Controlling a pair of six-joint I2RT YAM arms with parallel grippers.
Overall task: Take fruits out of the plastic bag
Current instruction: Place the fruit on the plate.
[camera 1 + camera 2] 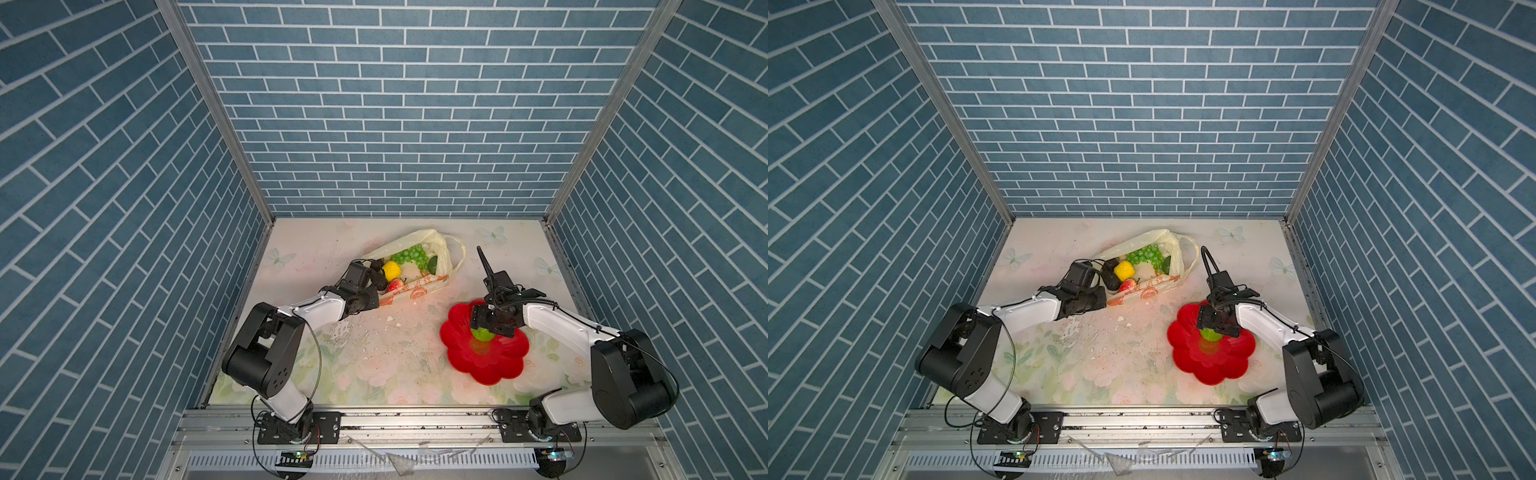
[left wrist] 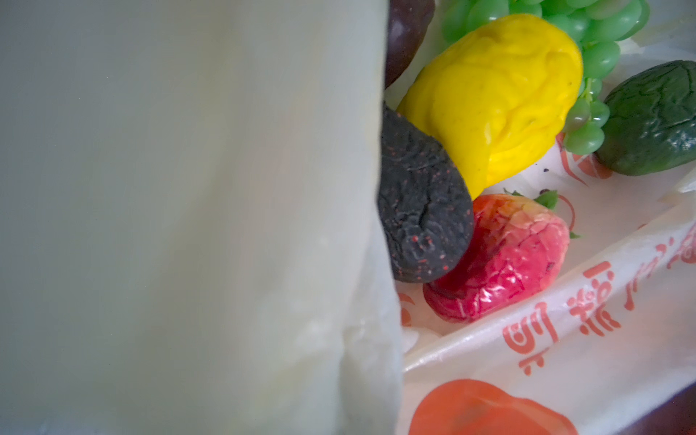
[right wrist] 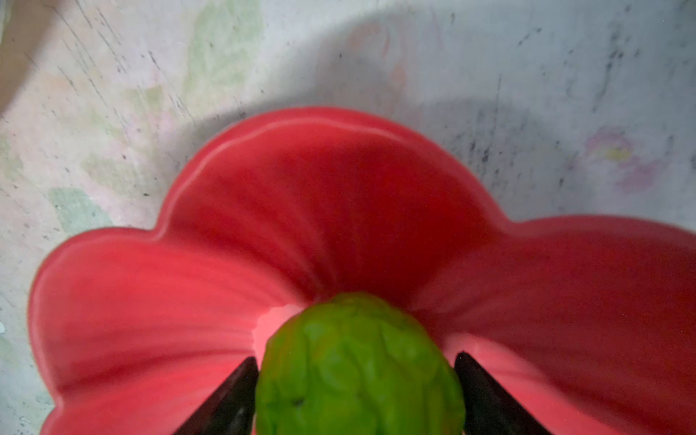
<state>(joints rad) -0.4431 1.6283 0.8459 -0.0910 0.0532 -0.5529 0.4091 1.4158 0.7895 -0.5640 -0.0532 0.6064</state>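
Right gripper hangs over the red plate at the near right of the table. Its jaws stand spread, one black tip on each side of the bumpy green fruit. A sliver of red shows between the fruit and one tip. This fruit is bright lime, knobbly and egg-shaped, and sits near the plate's middle with its narrower end pointing out ahead of the jaws.

Left gripper is closed at the near-left end of the plastic bag, pinching its rim as far as the top views show. The tips themselves are hidden.

The bag lies at mid-table, well apart from the plate, with its long axis running from near left to far right. Its loop handles trail at the far-right end and its mouth gapes upward. It is thin, crinkled pale-yellow film. The near rim is pulled into a straight band printed with red characters and an orange slice.

Inside the bag:
- A translucent green grape bunch lies farthest back.
- A dented yellow fruit lies just near of the grapes.
- A cracked red strawberry has its leafy cap turned to the far right.
- A wrinkled dark brown piece touches both the yellow fruit and the strawberry.
- A dark green fruit lies to the right of the grapes.
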